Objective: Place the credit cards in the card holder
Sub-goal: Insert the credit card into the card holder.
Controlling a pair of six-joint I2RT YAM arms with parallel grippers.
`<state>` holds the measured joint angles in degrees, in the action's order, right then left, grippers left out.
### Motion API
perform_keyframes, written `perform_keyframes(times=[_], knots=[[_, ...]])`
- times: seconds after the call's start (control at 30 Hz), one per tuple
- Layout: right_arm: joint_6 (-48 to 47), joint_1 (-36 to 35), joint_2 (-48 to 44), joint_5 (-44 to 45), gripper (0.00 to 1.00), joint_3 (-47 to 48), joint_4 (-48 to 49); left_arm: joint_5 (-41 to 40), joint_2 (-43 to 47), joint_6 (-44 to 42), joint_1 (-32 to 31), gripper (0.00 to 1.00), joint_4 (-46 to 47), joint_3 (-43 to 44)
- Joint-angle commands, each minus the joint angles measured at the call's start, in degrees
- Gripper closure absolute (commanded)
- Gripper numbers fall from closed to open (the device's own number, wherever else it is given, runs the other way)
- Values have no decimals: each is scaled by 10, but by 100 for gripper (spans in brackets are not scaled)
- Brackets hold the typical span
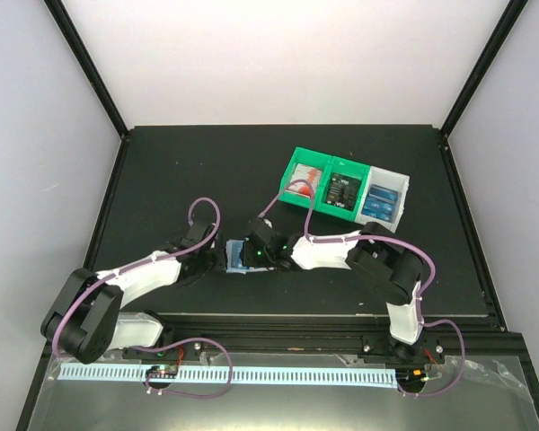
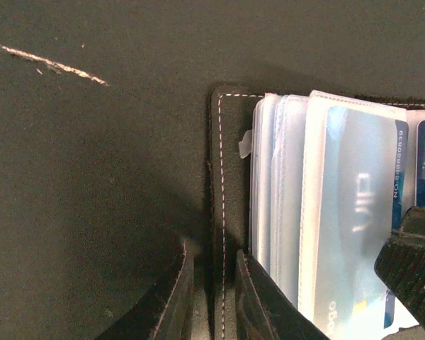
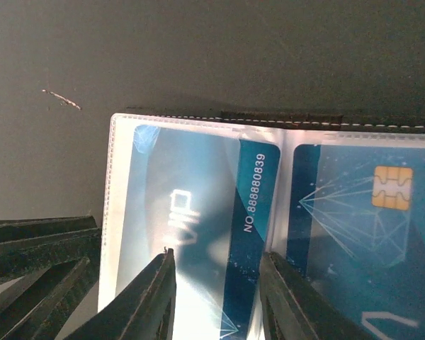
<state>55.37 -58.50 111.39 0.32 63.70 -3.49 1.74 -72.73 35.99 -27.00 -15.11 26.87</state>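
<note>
While the left gripper (image 2: 216, 304) is open over the card holder (image 2: 229, 177), the right gripper (image 3: 216, 297), jaws apart, should seat the blue card (image 3: 191, 212) squarely.

The holder (image 1: 237, 258) lies open at the table's (image 1: 162, 180) front middle, with my left gripper (image 1: 212, 259) on its left edge and my right gripper (image 1: 257, 255) over its sleeves. Inside, two cards (image 3: 191, 219) sit side by side. The bins (image 1: 328, 158) stand behind, to the right, apparently holding more cards.
</note>
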Motion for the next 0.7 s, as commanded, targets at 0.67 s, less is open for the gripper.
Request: perform_keyframes(times=[0.67], knots=[[-27, 7, -50, -26, 64, -51, 87, -15, 31, -7, 3, 78, -21, 5]])
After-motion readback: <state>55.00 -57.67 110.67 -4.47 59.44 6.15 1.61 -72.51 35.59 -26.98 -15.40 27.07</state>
